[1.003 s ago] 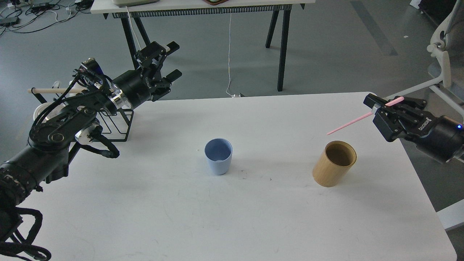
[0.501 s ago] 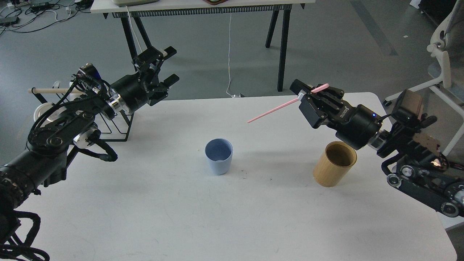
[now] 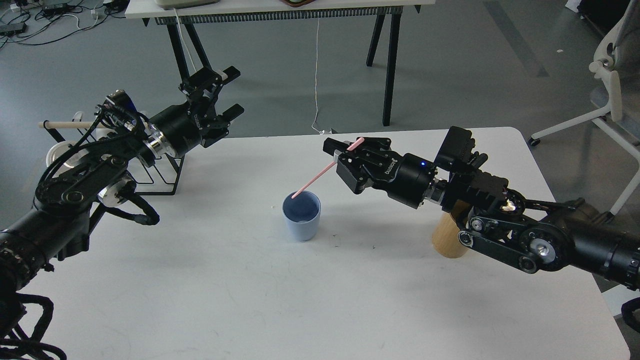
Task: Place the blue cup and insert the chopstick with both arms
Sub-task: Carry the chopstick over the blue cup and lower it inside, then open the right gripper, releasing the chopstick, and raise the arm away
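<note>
The pale blue cup (image 3: 301,216) stands upright in the middle of the white table (image 3: 250,300). My right gripper (image 3: 341,150) is shut on the pink chopstick (image 3: 320,175), just right of and above the cup. The stick slants down to the left, and its lower tip sits at the cup's mouth by the far left rim. My left gripper (image 3: 231,92) is open and empty, held beyond the table's far left edge, well away from the cup.
A tan wooden cylinder (image 3: 447,240) stands at the right, mostly hidden behind my right arm. A black wire rack (image 3: 160,172) with a long beige rod (image 3: 70,124) is at the far left. A desk and a white chair stand beyond the table.
My right arm has swung left across the table with the pink chopstick, bringing its tip from above the tan cylinder down to the blue cup's mouth. The left arm has barely moved.
</note>
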Available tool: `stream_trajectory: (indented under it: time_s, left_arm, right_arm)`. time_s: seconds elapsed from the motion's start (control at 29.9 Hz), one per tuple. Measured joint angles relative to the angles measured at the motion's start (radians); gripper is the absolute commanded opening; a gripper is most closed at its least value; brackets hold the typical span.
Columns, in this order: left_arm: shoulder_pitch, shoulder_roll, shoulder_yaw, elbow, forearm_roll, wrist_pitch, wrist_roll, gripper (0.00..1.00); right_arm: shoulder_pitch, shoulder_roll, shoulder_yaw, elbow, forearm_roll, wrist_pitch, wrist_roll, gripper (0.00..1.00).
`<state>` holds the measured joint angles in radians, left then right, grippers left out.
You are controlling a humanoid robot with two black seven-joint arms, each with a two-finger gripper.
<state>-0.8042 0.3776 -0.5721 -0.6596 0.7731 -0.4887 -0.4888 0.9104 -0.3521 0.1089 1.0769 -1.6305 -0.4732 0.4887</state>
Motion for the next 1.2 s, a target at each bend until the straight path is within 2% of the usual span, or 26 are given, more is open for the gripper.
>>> stream_trajectory:
  time_s: [0.5, 0.6, 0.7, 0.84, 0.94, 1.07, 1.2]
  left_arm:
    - [0.004, -0.006, -0.002, 0.007, 0.000, 0.000, 0.000, 0.99]
    - [0.005, -0.007, -0.002, 0.008, 0.000, 0.000, 0.000, 0.99]
    - [0.005, -0.007, -0.002, 0.008, 0.000, 0.000, 0.000, 0.99]
    - [0.005, -0.007, -0.002, 0.008, 0.000, 0.000, 0.000, 0.99]
    - [0.005, -0.007, -0.002, 0.008, 0.000, 0.000, 0.000, 0.99]
    - [0.005, -0.007, -0.002, 0.008, 0.000, 0.000, 0.000, 0.99]
    - [0.005, -0.008, -0.006, 0.008, 0.000, 0.000, 0.000, 0.99]
  right_arm:
    - [0.011, 0.066, -0.066, -0.096, -0.002, 0.001, 0.000, 0.01]
    - [0.015, 0.077, -0.094, -0.107, -0.002, 0.001, 0.000, 0.18]
    - [0.015, 0.092, -0.108, -0.120, 0.000, 0.001, 0.000, 0.51]
    - [0.016, 0.104, -0.109, -0.123, 0.006, 0.000, 0.000, 0.73]
    - [0.018, 0.109, -0.101, -0.122, 0.012, -0.002, 0.000, 0.81]
    - [0.019, 0.115, -0.079, -0.111, 0.018, -0.007, 0.000, 0.82]
    - [0.019, 0.113, 0.020, -0.083, 0.051, -0.006, 0.000, 0.83]
